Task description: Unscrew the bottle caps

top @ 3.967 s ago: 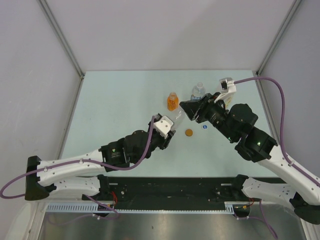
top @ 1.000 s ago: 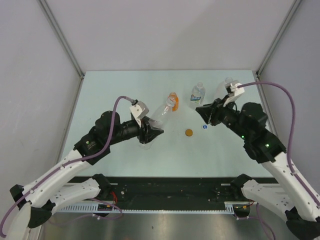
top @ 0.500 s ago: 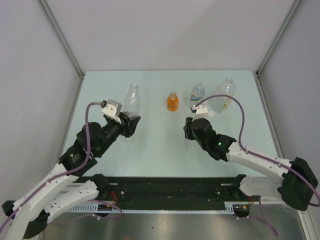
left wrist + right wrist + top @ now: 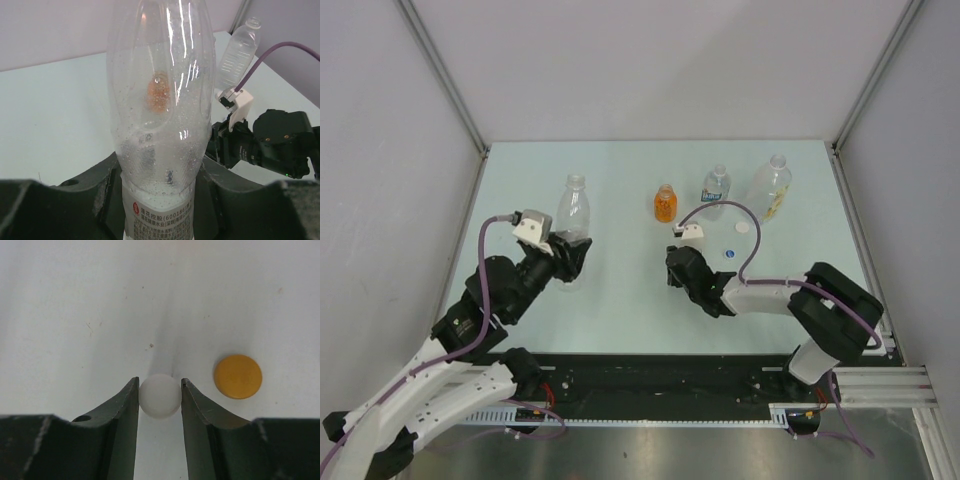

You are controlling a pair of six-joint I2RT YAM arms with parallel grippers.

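Note:
My left gripper (image 4: 570,256) is shut on the lower body of the small red-labelled clear bottle (image 4: 572,208), which is held upright in the air over the table's left; in the left wrist view the bottle (image 4: 160,100) fills the space between the jaws. My right gripper (image 4: 160,385) points down at the table, shut on a white cap (image 4: 160,395) at its fingertips. An orange-brown cap (image 4: 238,376) lies flat just right of it. In the top view the right gripper (image 4: 678,270) hides both. Another white cap (image 4: 744,228) and a blue cap (image 4: 728,251) lie loose on the table.
Along the back stand the small orange bottle (image 4: 665,203), the blue-labelled bottle (image 4: 716,188) and the large clear bottle (image 4: 772,185). The right arm's forearm (image 4: 760,295) lies low across the table's near right. Grey walls close in the left, right and back sides.
Over the last second the left arm swung the clear bottle left and turned it upright in the air. The right gripper came down and toward the near middle, beside the orange-brown cap, still shut on the white cap.

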